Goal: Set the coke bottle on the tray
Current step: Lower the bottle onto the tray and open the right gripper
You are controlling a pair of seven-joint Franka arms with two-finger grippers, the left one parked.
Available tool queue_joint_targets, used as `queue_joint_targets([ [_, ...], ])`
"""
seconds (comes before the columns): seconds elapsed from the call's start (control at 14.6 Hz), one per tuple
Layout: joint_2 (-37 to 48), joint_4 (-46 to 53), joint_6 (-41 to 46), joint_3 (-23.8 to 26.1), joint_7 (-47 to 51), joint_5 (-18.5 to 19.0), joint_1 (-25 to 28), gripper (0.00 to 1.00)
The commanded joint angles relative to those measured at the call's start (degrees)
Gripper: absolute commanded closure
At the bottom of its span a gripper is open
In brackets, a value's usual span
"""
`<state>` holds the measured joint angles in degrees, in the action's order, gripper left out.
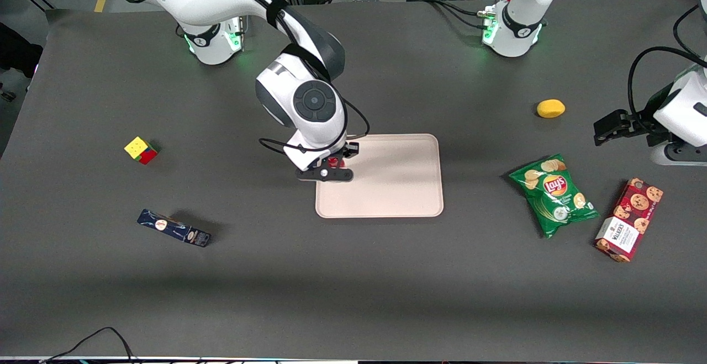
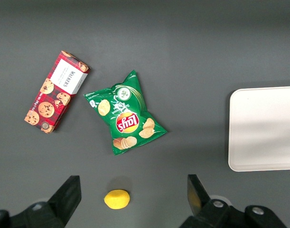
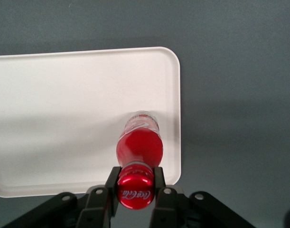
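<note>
Over the tray [image 1: 386, 187] edge nearest my working arm's end | my gripper [image 3: 135, 183] pinches the coke bottle [image 3: 139, 145] by its neck, upright, clear base over the tray | around: Lay's chip bag [image 1: 554, 193], Walkers cookie box [image 1: 629, 219], lemon [image 1: 550, 108], cube [image 1: 141, 149], blue box [image 1: 174, 227], all off-tray.

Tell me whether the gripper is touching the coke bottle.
Touching. In the right wrist view the gripper has a finger pressed against each side of the coke bottle just below its red cap, holding it upright over the tray.
</note>
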<state>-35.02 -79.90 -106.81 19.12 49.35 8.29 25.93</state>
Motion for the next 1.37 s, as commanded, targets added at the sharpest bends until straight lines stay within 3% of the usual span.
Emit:
queue_joint_targets([
  [0.0, -0.9, -0.1, -1.9, 0.3, 1.4, 2.6, -0.1, 1.00],
  [0.21, -1.0, -1.1, -3.1, 0.1, 1.3, 2.6, -0.5, 1.00],
  [0.27, -1.1, -1.1, -3.2, 0.1, 1.3, 2.6, -0.5, 0.96],
  [0.34, -1.1, -1.2, -3.2, 0.1, 1.4, 2.6, -0.6, 0.87],
  [0.41, -1.2, -1.2, -3.3, 0.0, 1.4, 2.6, -0.6, 0.74],
  [0.48, -1.2, -1.2, -3.3, -0.1, 1.4, 2.6, -0.6, 0.54],
  [0.55, -1.2, -1.2, -3.3, 0.0, 1.6, 2.5, -0.6, 0.17],
  [0.69, -1.2, -1.2, -3.3, -0.1, 1.7, 2.5, -0.5, 0.00],
  [0.96, 0.9, -1.1, -2.5, 0.4, 0.8, 1.1, -4.0, 0.00],
  [1.1, 5.8, -2.7, -0.5, 0.6, -3.2, -1.8, -7.3, 0.00],
  [1.31, 16.4, -12.6, -1.9, 0.1, -12.2, -2.0, -13.2, 0.00],
])
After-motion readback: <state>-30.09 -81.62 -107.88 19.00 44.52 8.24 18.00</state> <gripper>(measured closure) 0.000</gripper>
